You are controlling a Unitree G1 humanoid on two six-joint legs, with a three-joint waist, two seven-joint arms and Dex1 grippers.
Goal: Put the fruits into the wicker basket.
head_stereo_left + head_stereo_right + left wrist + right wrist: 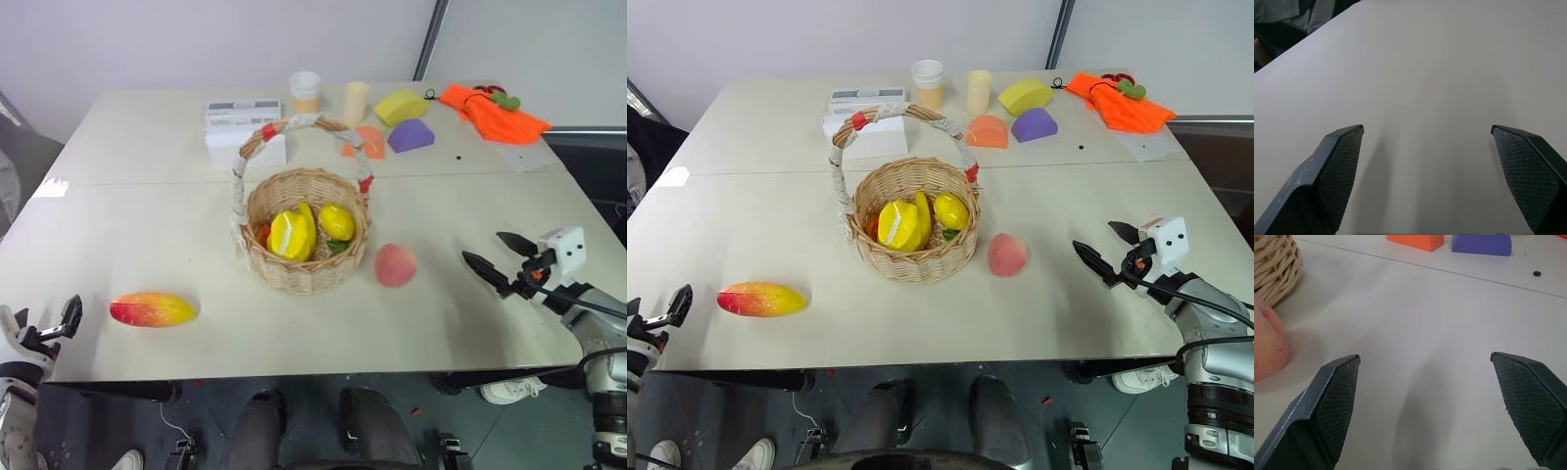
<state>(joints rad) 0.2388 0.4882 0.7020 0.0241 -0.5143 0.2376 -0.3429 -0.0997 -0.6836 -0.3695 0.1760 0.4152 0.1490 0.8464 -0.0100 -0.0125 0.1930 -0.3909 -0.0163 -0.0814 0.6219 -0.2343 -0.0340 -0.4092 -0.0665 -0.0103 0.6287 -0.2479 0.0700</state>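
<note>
I count: 1 mango (153,310) | 1 peach (395,264) | 1 wicker basket (306,275) | 3 foam shapes (410,135) | 2 cups (305,91)

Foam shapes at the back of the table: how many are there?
3: yellow shape farthest back, purple shape just in front of it, orange shape partly behind the basket handle.

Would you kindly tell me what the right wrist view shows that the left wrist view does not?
The right wrist view has the peach beside the wicker basket, with an orange foam shape and a purple foam shape beyond. The left wrist view has dark cloth past the table edge. Both share bare table between open black fingers.
</note>
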